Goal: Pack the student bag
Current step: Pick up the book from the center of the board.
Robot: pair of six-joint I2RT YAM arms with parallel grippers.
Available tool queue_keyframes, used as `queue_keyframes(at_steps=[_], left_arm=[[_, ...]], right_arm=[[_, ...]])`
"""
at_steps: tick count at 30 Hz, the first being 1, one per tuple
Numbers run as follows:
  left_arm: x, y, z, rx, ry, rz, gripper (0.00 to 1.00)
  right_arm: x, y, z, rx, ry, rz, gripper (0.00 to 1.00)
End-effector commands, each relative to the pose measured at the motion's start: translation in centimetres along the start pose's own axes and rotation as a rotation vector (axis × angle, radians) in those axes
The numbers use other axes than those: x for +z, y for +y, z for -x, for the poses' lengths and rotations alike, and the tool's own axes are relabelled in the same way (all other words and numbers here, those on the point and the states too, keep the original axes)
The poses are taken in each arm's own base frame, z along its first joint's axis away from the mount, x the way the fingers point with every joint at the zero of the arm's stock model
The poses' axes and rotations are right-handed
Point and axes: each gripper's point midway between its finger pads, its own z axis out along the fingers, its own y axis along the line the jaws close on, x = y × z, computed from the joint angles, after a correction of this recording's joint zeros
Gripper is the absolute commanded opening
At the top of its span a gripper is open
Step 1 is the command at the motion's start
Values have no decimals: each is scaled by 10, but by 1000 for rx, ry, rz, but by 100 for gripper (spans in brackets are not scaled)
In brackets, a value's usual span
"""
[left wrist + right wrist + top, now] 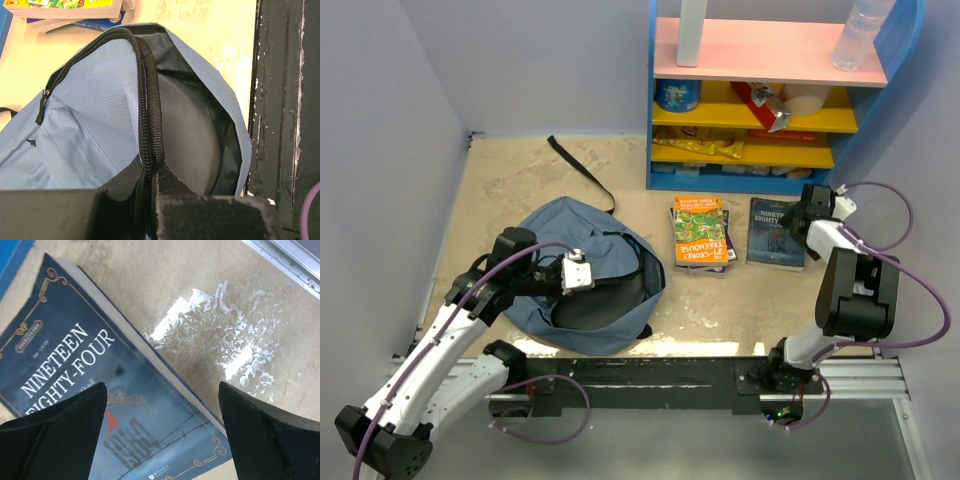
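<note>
The bag (585, 270) lies on the table (510, 180) at the lower left of the top view, its mouth facing the bottom of the frame, towards the table's front edge. The left gripper (582, 275) is clenched on the black zip rim (150, 100), pinching it at the bottom of the left wrist view and lifting it so the dark lining shows.

The bag looks soft and limp. It probably weighs little while empty, and its fabric would likely sag shut if let go. The zip rim is the best place to hold it, being thicker and rougher than the smooth blue cloth, which would bunch and slip.

The right gripper (162, 410) hangs spread wide over the dark book (75, 370), grasping nothing. That book lies flat at centre right of the top view, just right of a stack of books (700, 232) and below the shelf (770, 100). It seems stiff and fairly light with a glossy, likely slippery cover. Because it lies flush on the table, the long page edge, running diagonally through the wrist view, is probably where the fingers can bite.
</note>
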Motion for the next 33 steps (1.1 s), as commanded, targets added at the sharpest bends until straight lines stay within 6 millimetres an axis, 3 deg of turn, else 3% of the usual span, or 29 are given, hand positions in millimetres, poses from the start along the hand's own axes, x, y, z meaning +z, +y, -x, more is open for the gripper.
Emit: queue_keyframes(at_steps=[1,6,13,24,33], left_arm=[[-2,-6,16,23,-64,-27,0],[0,-8,13,23,-65,-30,0],[1,-6,13,24,-66,-25,0],[2,-2,16,26,-64,-22,0],[3,-2,16,21,-66,-27,0]], right_arm=[[5,10,6,-10,5,34,94],[8,25,-25,10,101,151,87],[-6,45,-53,40,181,341,78],[-35,86,-58,164,237,615,73],[-66,100,-27,188,153,718,65]])
